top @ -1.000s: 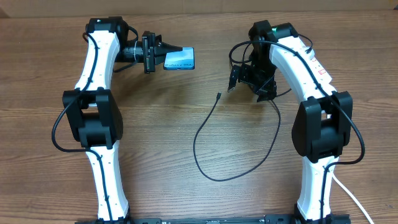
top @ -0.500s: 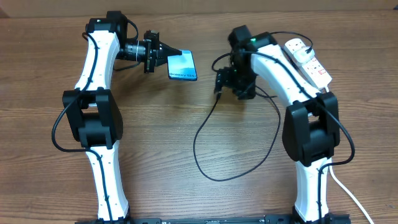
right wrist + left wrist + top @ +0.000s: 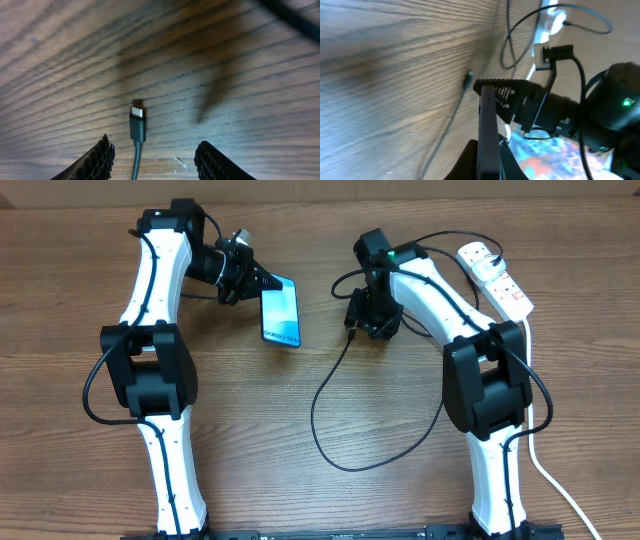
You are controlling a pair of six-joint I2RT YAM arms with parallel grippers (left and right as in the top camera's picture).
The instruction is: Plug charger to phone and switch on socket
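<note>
A long white plastic power strip with red switches (image 3: 497, 275) lies well right of the flat blue-screen smartphone (image 3: 281, 312), which the left gripper (image 3: 258, 280) pinches by its upper edge. The thin black charger cable (image 3: 315, 405) loops below and right of this smartphone. Its small connector tip (image 3: 137, 119) lies between the spread fingers of the right gripper (image 3: 155, 160).

Phone (image 3: 281, 313), blue-cyan screen facing up inside a thin black rim, is clamped at one short end by the left gripper (image 3: 258, 278); from the left wrist it shows edge-on (image 3: 487, 135). The charger (image 3: 318, 405), a thin black cable, loops wide across the wooden table (image 3: 240, 440). Its small connector tip (image 3: 137, 122) lies flat on the wood, near the phone but apart from it. The socket (image 3: 493, 275), a white strip with red switches, lies angled at the far right, its thick white lead (image 3: 545, 470) trailing toward the near edge.
</note>
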